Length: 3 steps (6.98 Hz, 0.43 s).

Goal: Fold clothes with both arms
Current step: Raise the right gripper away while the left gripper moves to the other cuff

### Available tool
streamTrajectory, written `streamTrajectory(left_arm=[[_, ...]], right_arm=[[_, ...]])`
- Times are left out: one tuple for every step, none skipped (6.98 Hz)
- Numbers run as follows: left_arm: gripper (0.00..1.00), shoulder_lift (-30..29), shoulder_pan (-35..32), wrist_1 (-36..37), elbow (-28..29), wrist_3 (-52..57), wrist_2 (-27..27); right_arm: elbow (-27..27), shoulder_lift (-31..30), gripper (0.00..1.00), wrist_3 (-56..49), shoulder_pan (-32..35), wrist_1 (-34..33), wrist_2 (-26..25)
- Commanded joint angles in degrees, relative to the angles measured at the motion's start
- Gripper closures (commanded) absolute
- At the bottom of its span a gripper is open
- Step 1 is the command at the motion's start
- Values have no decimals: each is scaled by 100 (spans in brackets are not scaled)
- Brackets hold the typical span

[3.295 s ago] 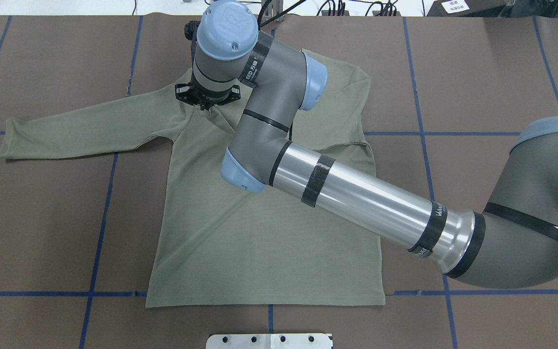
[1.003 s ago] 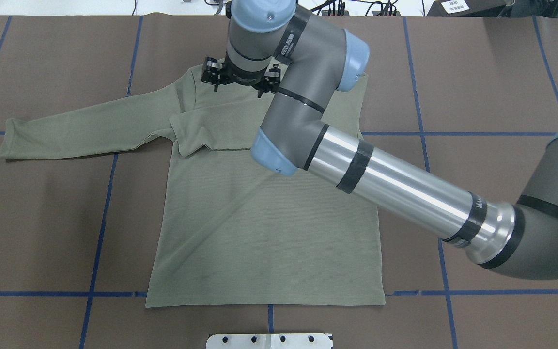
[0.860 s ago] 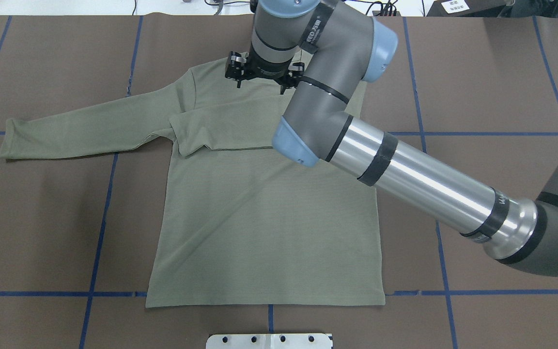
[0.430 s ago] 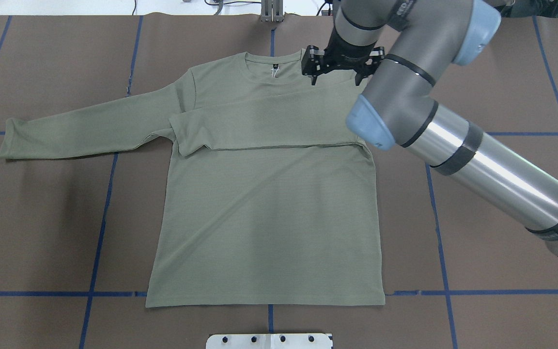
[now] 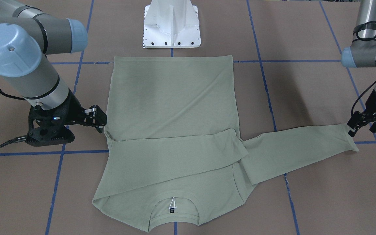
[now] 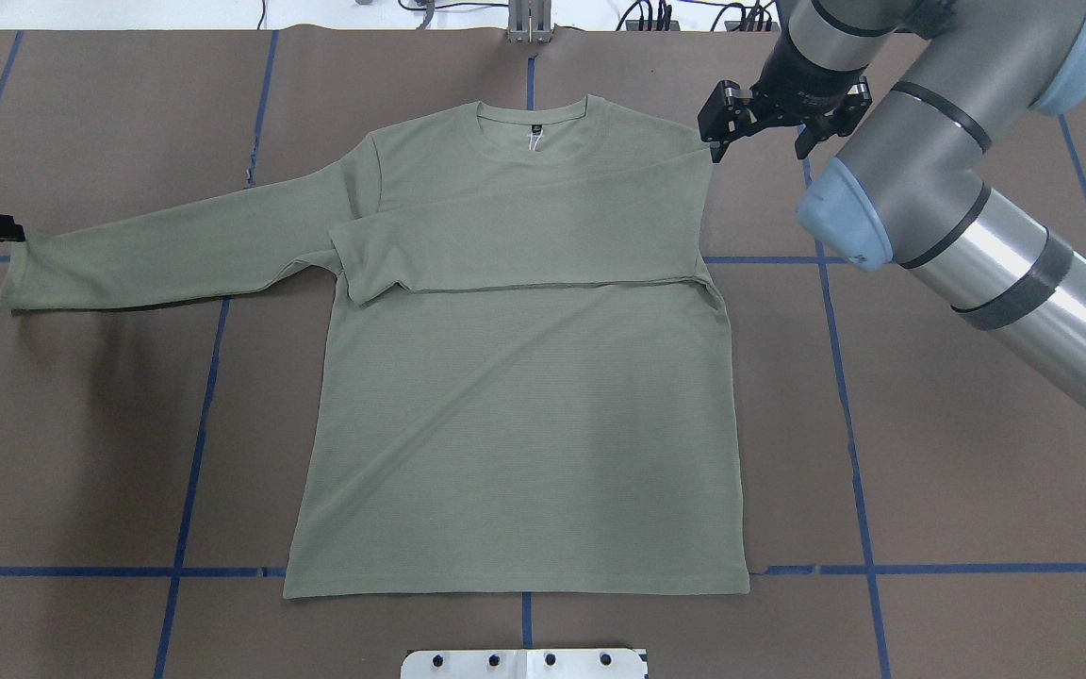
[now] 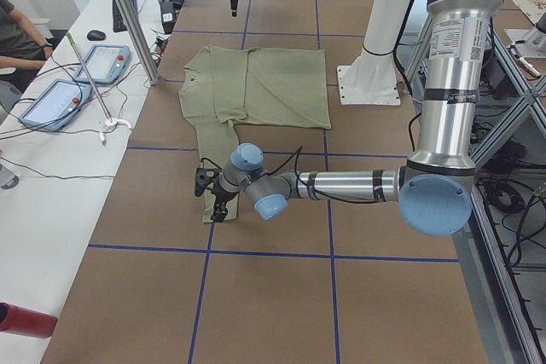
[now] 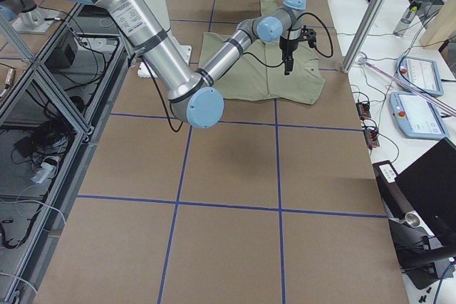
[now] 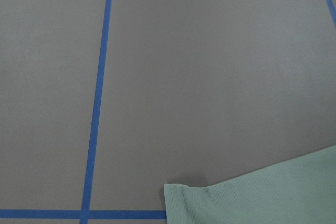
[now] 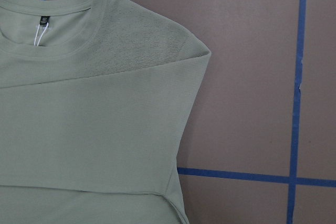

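**Markings.** A small black neck label (image 5: 172,210) is sewn inside the collar of the shirt (image 6: 515,424). It carries a pale mark that is too small to be read, and a white thread loop hangs beside it. Print is seen on the arm bands in the side views but cannot be made out.

**Right gripper.** The right gripper (image 6: 758,143) is seen with its jaws spread and nothing between them. It is placed just beyond the shirt's shoulder on the robot's right. In the front-facing view one finger comes close to the shirt's edge, but contact cannot be confirmed.

**Left gripper.** The left gripper (image 5: 361,129) is also seen with its jaws parted and nothing gripped. It is positioned at the end of the outstretched sleeve (image 6: 175,250), just beside the cuff (image 9: 184,203). No finger is shown in its wrist view.

**Shirt.** The shirt is laid flat on the brown worktop (image 6: 977,453), which is crossed by blue tape lines (image 6: 977,569). The collar is turned away from the robot and the hem lies near the white pedestal base (image 5: 171,26). The sleeve on the robot's right (image 6: 524,236) is folded across the chest, with its cuff near the opposite armpit. The other sleeve is extended toward the robot's left.
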Motion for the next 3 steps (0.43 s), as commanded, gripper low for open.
streamTrajectory(left_arm=[[1,-48,204,-73,242,-79,119],[2,-179,248,-64,373,-71,119],[2,-241,249,-64,392,-62,119]], right_arm=[[104,-81,0,-58,42,-3,36],[113,-80,0,-58,42,-3,36],[122,-80,0,-58,42,-3,36]])
